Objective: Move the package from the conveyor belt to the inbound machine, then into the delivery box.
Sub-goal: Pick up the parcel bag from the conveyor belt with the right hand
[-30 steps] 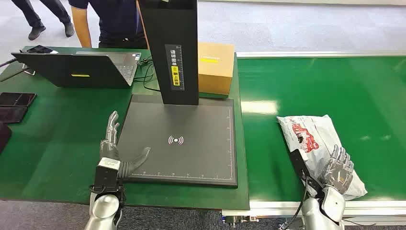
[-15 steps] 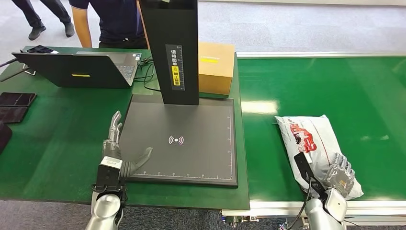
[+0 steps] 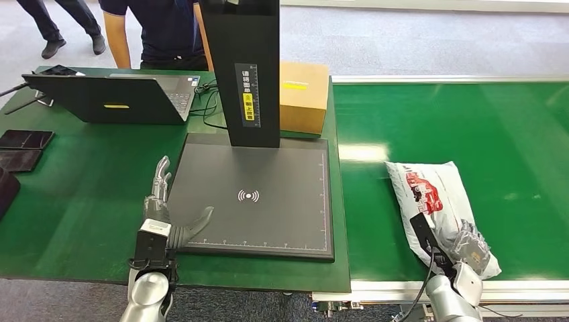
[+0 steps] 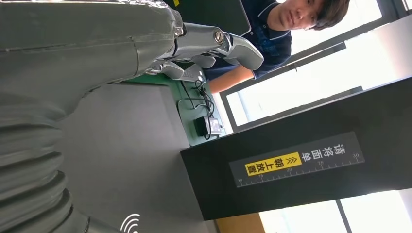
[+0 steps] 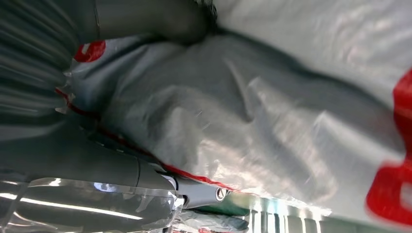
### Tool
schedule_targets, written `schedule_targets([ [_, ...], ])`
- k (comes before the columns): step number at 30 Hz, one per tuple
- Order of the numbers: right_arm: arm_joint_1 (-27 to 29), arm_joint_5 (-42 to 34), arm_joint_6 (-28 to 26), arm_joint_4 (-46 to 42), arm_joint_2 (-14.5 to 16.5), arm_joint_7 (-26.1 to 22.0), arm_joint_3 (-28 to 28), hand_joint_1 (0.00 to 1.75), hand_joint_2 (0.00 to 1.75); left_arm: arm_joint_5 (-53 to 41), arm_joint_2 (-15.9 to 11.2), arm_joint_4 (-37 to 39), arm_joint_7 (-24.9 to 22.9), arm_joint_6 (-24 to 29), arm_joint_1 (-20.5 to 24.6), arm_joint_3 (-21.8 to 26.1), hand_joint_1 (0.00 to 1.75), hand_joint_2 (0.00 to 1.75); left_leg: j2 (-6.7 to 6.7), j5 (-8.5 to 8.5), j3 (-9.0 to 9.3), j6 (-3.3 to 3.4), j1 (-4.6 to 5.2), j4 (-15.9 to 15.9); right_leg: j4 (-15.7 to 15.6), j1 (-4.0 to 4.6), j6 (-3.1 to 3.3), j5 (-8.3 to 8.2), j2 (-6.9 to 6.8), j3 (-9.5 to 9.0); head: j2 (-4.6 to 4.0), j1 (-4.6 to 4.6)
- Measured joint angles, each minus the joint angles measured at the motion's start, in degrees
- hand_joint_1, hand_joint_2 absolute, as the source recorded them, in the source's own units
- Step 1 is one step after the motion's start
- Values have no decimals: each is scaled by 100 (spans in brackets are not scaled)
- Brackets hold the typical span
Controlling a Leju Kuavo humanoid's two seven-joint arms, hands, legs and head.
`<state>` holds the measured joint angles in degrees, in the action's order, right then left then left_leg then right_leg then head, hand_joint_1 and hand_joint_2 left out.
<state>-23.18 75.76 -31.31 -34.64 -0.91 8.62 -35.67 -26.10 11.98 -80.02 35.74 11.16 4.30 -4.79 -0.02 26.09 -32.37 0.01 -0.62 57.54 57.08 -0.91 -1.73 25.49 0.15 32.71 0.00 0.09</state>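
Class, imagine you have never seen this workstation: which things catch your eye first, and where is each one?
The white plastic package with red print lies on the bright green conveyor belt, at its near edge, with the right hand closing on its near end. To the left of the belt stands the dark scanning platform with its tall black column. The left hand rests at the platform's left edge, fingers apart.

— Where are we? Looks like a parcel-sorting hall.
— We've got the green conveyor belt [image 3: 470,121], a black scanning station [image 3: 258,194], a cardboard box [image 3: 303,94], a laptop [image 3: 114,97], and a person [image 3: 161,30] standing by.
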Motion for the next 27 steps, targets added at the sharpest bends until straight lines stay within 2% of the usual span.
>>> schedule_targets([
  [15,12,-316,-475,-82,11,-675,-4,175,175,13,-2,4,-2,33,2,-17,0,175,-2,-1,-17,-1,-1,0,2,2,0,0,0,19,0,0],
  [21,202,-551,-616,-641,168,-1027,46,175,175,24,-2,28,8,45,9,-17,0,175,-3,-1,-32,-2,-1,0,4,1,0,1,-1,32,0,0],
  [27,581,-870,-801,-1772,468,-1489,332,175,175,25,0,67,44,49,12,-17,0,175,-3,-2,-44,-2,-1,-2,6,1,3,3,-1,47,0,-1],
])
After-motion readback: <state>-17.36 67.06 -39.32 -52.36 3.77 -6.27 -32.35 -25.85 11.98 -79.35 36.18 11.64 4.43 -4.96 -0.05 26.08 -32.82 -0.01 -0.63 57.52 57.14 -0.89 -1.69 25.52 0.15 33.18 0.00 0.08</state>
